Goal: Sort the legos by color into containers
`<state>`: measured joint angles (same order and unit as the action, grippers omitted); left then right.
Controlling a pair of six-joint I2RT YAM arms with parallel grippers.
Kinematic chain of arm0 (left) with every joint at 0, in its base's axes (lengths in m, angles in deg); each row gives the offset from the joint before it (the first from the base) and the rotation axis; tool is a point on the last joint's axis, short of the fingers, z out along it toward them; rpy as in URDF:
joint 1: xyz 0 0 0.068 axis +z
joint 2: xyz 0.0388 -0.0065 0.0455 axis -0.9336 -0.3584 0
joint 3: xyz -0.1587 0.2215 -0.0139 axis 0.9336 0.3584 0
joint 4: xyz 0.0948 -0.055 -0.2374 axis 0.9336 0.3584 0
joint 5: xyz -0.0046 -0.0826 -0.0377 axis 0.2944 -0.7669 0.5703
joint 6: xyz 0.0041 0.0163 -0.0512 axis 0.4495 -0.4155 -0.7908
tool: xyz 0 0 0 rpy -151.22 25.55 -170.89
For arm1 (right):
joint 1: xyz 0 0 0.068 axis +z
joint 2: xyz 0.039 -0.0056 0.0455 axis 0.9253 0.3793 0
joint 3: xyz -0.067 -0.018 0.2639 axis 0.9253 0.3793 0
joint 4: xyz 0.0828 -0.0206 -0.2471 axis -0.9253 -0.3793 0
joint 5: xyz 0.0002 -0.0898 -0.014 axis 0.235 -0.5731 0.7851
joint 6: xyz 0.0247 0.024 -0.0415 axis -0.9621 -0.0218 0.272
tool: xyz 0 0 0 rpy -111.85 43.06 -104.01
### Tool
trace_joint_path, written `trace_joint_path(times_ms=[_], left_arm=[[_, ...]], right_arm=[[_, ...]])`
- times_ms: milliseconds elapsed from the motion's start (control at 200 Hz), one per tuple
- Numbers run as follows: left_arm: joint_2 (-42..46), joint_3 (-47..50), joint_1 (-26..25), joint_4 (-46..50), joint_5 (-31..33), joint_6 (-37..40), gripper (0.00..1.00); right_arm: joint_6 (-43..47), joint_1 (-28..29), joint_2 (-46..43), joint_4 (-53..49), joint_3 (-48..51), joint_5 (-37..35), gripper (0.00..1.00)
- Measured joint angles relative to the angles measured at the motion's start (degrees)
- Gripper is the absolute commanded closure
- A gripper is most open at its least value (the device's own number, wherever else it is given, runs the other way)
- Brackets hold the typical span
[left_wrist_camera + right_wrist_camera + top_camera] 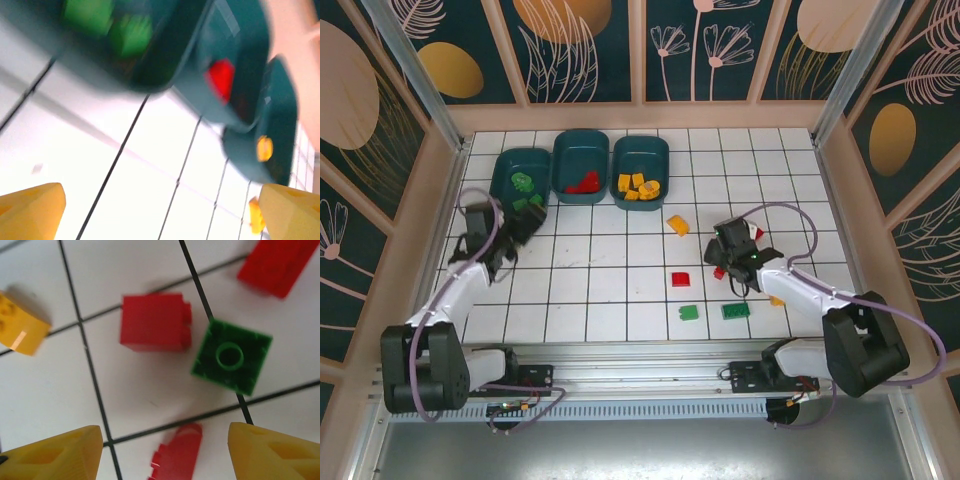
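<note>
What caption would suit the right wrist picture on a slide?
Right gripper, open, over red bricks, a green brick and a yellow brick.

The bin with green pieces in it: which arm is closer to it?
Left. The left arm ends right at the near edge of the bin; the right arm is well off to its right, among the loose bricks on the table.

White tiled tabletop with dark grid lines, walled by teal floral-print panels.
</note>
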<state>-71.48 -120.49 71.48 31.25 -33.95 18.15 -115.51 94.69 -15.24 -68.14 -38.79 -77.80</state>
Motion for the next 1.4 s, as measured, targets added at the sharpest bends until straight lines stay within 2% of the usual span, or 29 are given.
trace_joint_path(times_ms=[95, 150, 380, 520, 686, 851, 1161, 1401], left_arm=[[3.7, 6.9, 0.0, 0.2, -2.4, -0.9, 0.02], [6.5, 8.5, 0.0, 0.3, -3.4, -1.1, 0.02], [13.3, 9.0, 0.0, -0.1, -6.3, -1.0, 0.02], [15.1, 10.4, 0.0, -0.1, -6.8, -1.0, 0.02], [15.2, 11.8, 0.0, 0.3, -7.0, -1.4, 0.01], [14.5, 14.7, 0.0, -2.8, -9.6, -5.4, 0.01], [10.7, 15.2, 0.0, -2.3, -11.0, -6.2, 0.01], [10.4, 15.2, 0.0, -2.1, -11.5, -6.2, 0.01]], right_arm=[[-2.0, 0.0, 0.9, -0.1, 1.3, 1.2, 0.36], [-3.0, 0.0, 2.1, 0.3, 1.7, 2.1, 0.41], [-4.1, 2.1, 5.1, 4.1, 2.6, 2.5, 0.69], [-3.4, 3.5, 6.4, 4.9, 1.3, 0.8, 0.78], [-2.2, 6.6, 6.4, 4.6, -1.9, -1.5, 0.80], [0.7, 11.3, 8.5, 5.8, -10.3, -2.3, 0.80], [8.6, 17.9, 32.5, 16.1, -35.6, 1.8, 0.81], [13.1, 19.1, 47.0, 18.7, -53.4, 3.2, 0.81]])
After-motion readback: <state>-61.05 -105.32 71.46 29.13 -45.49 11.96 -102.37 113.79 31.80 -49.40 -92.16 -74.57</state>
